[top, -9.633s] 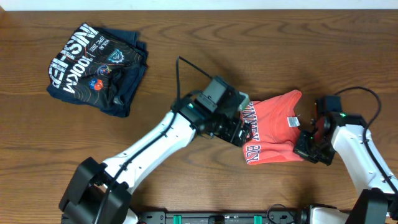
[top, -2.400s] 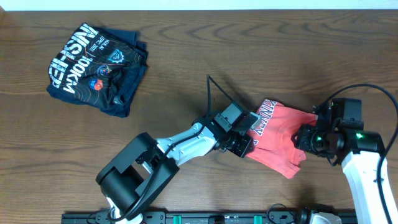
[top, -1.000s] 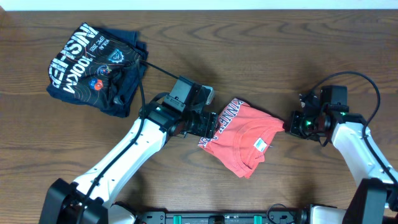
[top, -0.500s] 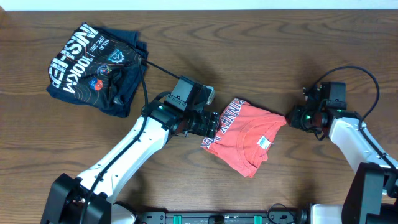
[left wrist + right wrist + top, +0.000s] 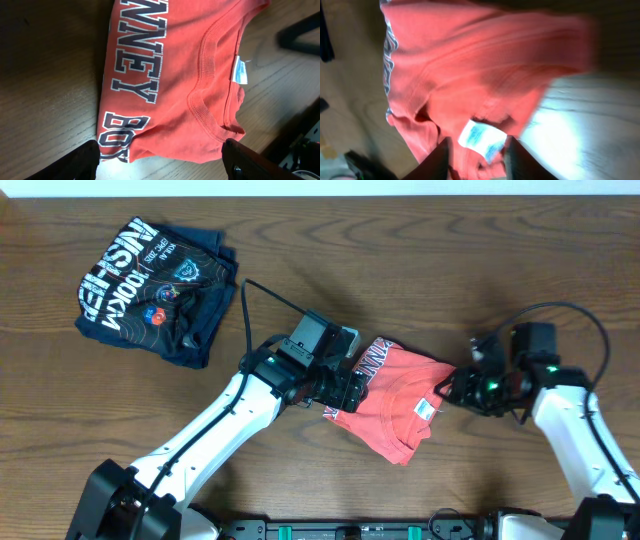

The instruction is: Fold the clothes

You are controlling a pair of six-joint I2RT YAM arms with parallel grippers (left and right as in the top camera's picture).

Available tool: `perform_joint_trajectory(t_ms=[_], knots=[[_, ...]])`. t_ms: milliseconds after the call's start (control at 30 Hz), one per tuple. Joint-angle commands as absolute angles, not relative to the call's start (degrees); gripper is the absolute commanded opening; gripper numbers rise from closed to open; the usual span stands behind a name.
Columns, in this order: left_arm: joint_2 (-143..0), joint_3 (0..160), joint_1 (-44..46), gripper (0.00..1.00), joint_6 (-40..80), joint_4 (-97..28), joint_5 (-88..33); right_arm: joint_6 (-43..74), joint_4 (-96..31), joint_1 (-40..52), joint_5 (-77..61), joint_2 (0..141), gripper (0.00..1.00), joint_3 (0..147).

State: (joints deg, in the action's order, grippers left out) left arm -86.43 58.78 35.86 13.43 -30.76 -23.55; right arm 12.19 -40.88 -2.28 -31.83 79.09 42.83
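The clothes, an orange-red T-shirt (image 5: pixel 390 405), lie folded on the table's middle, lettering to the left and the white neck label (image 5: pixel 425 411) to the right. My left gripper (image 5: pixel 345 390) hovers over the lettered edge. In the left wrist view it (image 5: pixel 160 167) is open, its fingers (image 5: pixel 75 162) wide apart either side of the shirt (image 5: pixel 170 75), touching nothing. My right gripper (image 5: pixel 450 390) is at the shirt's right edge. In the blurred right wrist view it (image 5: pixel 476 160) stands partly open with the label (image 5: pixel 482 137) and fabric (image 5: pixel 470 65) between the fingers.
A dark navy folded shirt (image 5: pixel 155 285) with white lettering lies at the back left of the wooden table (image 5: pixel 500 260). A black cable (image 5: pixel 275 300) arcs up from the left arm. The right arm's dark body (image 5: pixel 300 35) shows in the left wrist view's top right corner.
My right gripper let go of the shirt's right edge, its jaws parted, and it moved left over the label. The left gripper shifted slightly right. The shirt stayed put.
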Motion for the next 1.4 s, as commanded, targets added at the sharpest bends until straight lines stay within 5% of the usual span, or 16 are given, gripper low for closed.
perform_joint_trajectory(t_ms=[0,200,433,700,1167,1367], knots=[[-86.83,58.61,35.86,0.8,12.67,-30.7,-22.79,11.97,-35.4,2.22,-33.47,81.17,0.04,38.06],[-86.8,58.61,35.86,0.8,12.67,-30.81,-22.81,13.19,-22.96,5.21,-27.97,87.11,0.01,31.38],[-86.8,58.61,35.86,0.8,12.64,-31.7,-22.81,19.66,-27.46,1.83,-20.71,90.91,0.01,31.35],[-86.83,58.61,35.86,0.8,12.47,-32.91,-21.06,4.78,-33.52,-0.62,-45.12,80.68,0.06,34.87],[-86.83,58.61,35.86,0.8,12.47,-32.91,-21.06,4.47,-38.44,6.83,-33.52,82.5,0.07,32.21],[-86.8,58.61,35.86,0.8,12.45,-32.95,-20.86,14.81,-39.16,5.76,-29.76,87.44,0.01,31.92]])
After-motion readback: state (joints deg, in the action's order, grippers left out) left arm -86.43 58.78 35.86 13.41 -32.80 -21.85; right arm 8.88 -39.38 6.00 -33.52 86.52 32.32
